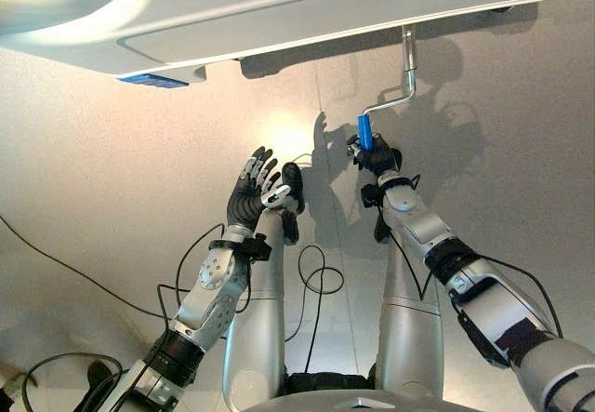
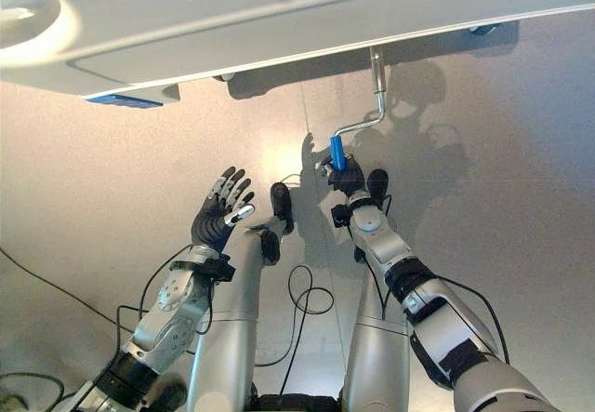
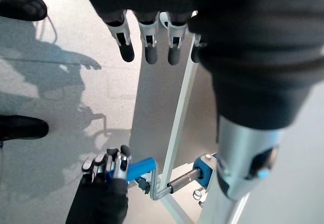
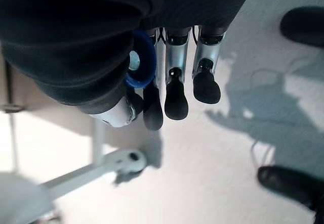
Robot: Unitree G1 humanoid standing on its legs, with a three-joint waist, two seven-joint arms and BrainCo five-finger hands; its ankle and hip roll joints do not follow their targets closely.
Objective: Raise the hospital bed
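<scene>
Right hand (image 1: pixel 376 158) is curled round the blue crank handle (image 1: pixel 364 133), just below the hospital bed (image 1: pixel 307 12) edge. Left hand (image 1: pixel 253 189) hangs spread beside it, off the crank. I'm mid-cranking, I judge; next, a full steady turn.

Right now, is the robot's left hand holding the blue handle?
No, the left hand hangs open in the air, while the right hand grips the blue handle.

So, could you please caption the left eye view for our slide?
Right hand gripping the blue crank handle beneath the hospital bed; left hand open alongside.
</scene>
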